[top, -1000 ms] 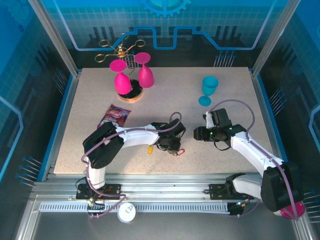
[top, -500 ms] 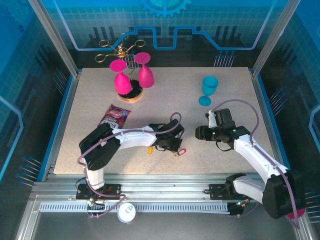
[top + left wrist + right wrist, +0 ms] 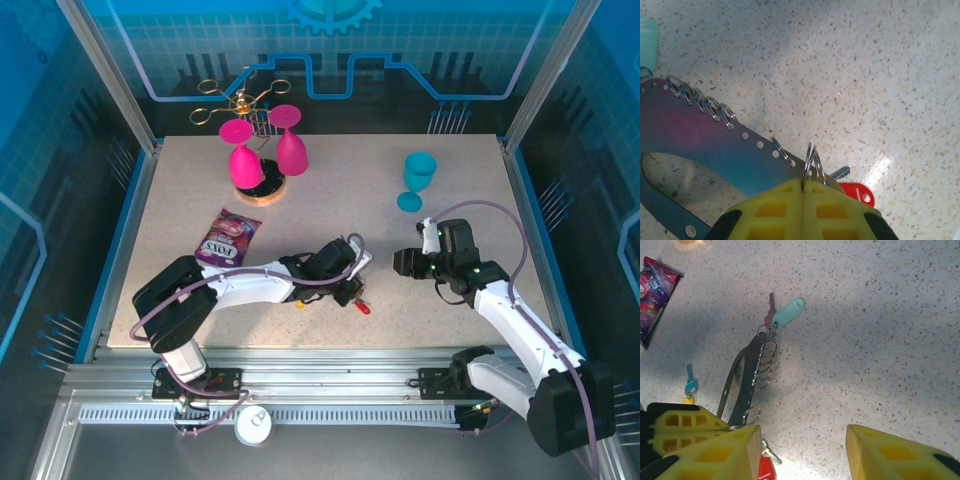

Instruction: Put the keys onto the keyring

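A speckled beige table (image 3: pixel 480 190) is seen inside an enclosure of aluminium posts and blue-lit panels. At the far left two pink wine glasses (image 3: pixel 268 158) hang upside down from a gold wire rack with a round wooden base; a teal goblet (image 3: pixel 416 176) is stood at the far right, and a purple snack packet (image 3: pixel 228 237) is laid left of centre. The keyring (image 3: pixel 705 135), a flat dark band punched with holes and hung with small split rings, is laid near the table's front middle, with a red tag (image 3: pixel 856 192) at one end and a teal tag (image 3: pixel 789 312) at the other. One of its split rings is pinched between the closed yellow fingers of the left gripper (image 3: pixel 802 186). The keys (image 3: pixel 689 389), one teal and one yellow-headed, are laid together on the table just to the left of the keyring, apart from it. The right gripper (image 3: pixel 802 455) is held above the table to the right of the keyring, its jaws parted with nothing between them. The left arm (image 3: pixel 250 285) is stretched low across the table from its base towards the centre; the right arm (image 3: pixel 510 315) is bent inward from its base, with the wrist turned left.
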`<state>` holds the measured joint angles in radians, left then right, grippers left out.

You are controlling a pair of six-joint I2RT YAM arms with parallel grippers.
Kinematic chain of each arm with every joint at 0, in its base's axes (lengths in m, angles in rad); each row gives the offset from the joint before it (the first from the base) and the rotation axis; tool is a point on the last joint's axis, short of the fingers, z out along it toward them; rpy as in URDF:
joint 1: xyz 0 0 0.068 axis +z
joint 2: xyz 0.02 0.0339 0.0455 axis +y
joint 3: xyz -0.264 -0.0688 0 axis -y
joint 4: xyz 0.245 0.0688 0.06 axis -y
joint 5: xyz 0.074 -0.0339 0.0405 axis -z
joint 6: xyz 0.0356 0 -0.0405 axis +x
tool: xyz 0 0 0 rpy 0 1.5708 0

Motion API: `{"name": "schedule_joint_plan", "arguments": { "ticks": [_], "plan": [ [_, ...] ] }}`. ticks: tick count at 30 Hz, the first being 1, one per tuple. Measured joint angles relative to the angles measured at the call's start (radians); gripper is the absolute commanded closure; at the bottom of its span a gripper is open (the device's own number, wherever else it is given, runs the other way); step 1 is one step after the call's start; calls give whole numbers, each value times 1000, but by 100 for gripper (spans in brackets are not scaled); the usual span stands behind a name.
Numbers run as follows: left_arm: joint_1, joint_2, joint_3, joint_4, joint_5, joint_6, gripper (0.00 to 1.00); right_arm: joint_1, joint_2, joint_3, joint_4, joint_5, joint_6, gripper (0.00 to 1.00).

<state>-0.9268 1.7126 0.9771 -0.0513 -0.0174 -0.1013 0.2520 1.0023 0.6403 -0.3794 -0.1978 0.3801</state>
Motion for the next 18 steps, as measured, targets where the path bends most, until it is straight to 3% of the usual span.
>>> {"name": "schedule_joint_plan", "arguments": {
  "ticks": [18],
  "plan": [
    [-2,109,13,-7,23,222,100,-5,5,-19,6,-3,1,52]
  ]
}}
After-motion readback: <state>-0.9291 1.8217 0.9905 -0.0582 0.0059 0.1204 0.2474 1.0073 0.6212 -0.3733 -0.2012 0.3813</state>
